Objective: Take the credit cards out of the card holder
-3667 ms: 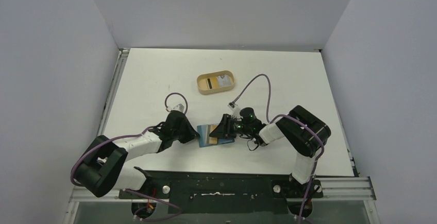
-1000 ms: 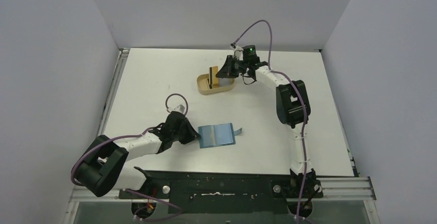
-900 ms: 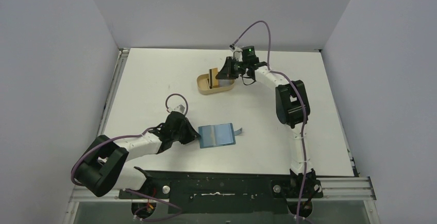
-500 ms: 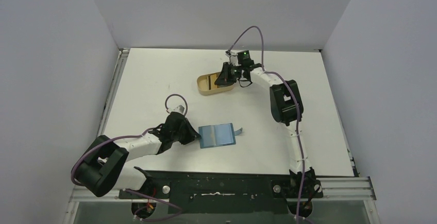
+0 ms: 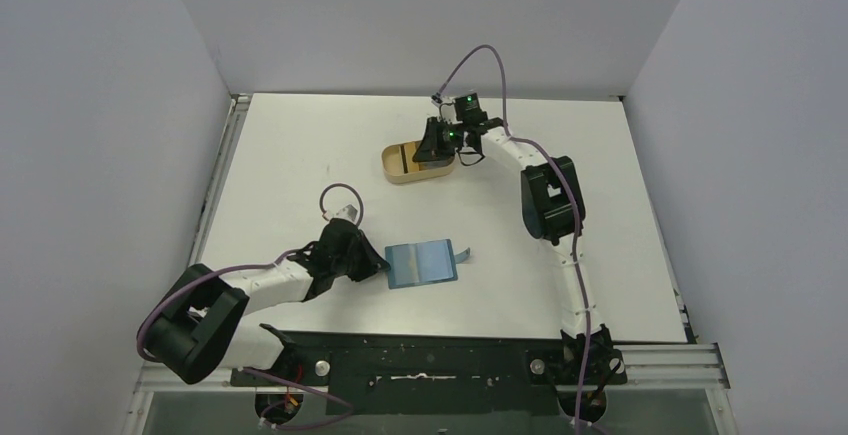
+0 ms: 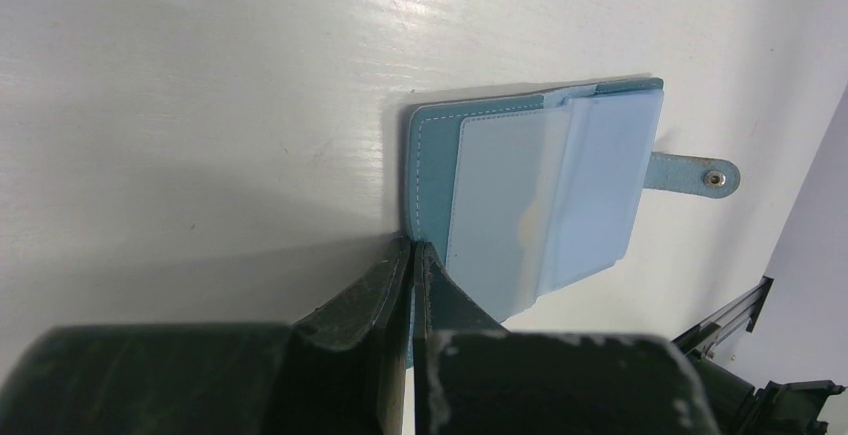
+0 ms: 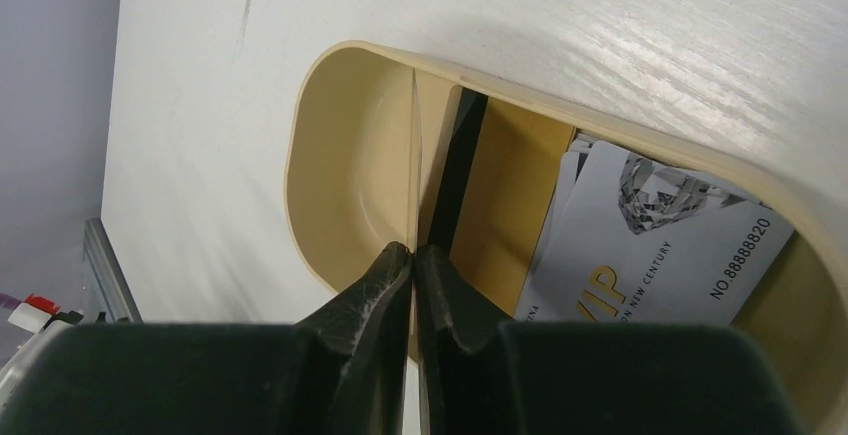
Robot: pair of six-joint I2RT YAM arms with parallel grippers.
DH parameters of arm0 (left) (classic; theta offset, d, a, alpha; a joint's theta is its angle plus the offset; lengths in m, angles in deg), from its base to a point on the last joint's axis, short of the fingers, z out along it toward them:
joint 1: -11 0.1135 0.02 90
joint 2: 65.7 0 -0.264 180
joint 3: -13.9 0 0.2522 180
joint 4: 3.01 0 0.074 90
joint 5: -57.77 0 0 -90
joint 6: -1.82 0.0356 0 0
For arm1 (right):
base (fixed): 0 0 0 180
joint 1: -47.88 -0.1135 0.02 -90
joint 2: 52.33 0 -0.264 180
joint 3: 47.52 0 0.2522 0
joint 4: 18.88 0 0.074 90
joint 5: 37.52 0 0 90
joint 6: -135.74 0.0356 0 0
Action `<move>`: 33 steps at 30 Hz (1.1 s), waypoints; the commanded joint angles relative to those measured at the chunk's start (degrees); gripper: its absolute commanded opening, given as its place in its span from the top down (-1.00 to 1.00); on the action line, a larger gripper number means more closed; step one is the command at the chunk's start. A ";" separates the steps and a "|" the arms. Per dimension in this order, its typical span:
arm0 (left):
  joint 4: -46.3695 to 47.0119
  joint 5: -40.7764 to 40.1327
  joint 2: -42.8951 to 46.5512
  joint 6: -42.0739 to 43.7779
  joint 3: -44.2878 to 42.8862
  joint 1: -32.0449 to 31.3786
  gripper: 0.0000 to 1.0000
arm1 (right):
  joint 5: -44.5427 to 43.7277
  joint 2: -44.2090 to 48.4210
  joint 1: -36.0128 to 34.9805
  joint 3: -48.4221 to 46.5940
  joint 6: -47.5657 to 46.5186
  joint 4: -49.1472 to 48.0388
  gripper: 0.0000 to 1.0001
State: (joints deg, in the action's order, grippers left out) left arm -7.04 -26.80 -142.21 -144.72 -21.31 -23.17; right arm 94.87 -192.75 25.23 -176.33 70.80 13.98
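Observation:
The teal card holder (image 5: 422, 262) lies open on the table, snap tab to the right; it shows with pale blue pockets in the left wrist view (image 6: 540, 195). My left gripper (image 5: 378, 263) is shut on its left edge (image 6: 412, 253). My right gripper (image 5: 432, 143) is over the tan oval tray (image 5: 392, 170), shut on a thin credit card seen edge-on (image 7: 413, 155), which reaches down into the tray (image 7: 330, 95). In the right wrist view the jaws (image 7: 413, 247) are tight on it. A whitish VIP card (image 7: 650, 245) and a gold card with a black stripe (image 7: 510, 195) lie in the tray.
The tray stands at the table's back middle. The right arm stretches far across the table's right half. A metal rail (image 5: 215, 185) runs along the left table edge. Grey walls close in on three sides.
My right gripper has carried a gold card from the holder to the tray and lowered it inside, shifting slightly left. My left gripper and the holder have not moved.

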 commanded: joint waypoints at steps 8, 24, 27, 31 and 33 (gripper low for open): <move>-1.83 -0.38 1.00 0.81 1.24 -0.19 1.00 | -1.57 -0.21 0.28 -7.06 -2.73 4.04 0.63; -5.55 -0.67 1.97 3.04 -1.34 -0.10 1.00 | -5.29 1.96 1.81 -17.09 -4.09 10.70 -0.53; -8.87 -1.43 3.25 4.59 -3.11 -0.10 1.00 | -7.08 3.05 2.69 -18.91 -4.87 12.71 -0.65; -14.63 -2.68 6.00 6.61 -5.91 -0.19 1.00 | -9.67 6.36 3.51 -16.80 -5.73 13.52 -0.70; -16.76 -3.17 7.10 7.51 -7.23 -0.19 1.00 | -11.20 10.15 3.53 -12.50 -5.90 11.89 -0.72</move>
State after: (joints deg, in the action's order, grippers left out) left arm -17.53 -27.93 -138.30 -140.89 -24.24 -23.17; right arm 87.66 -191.81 28.09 -192.37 66.19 26.85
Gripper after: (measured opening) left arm 0.007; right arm 0.852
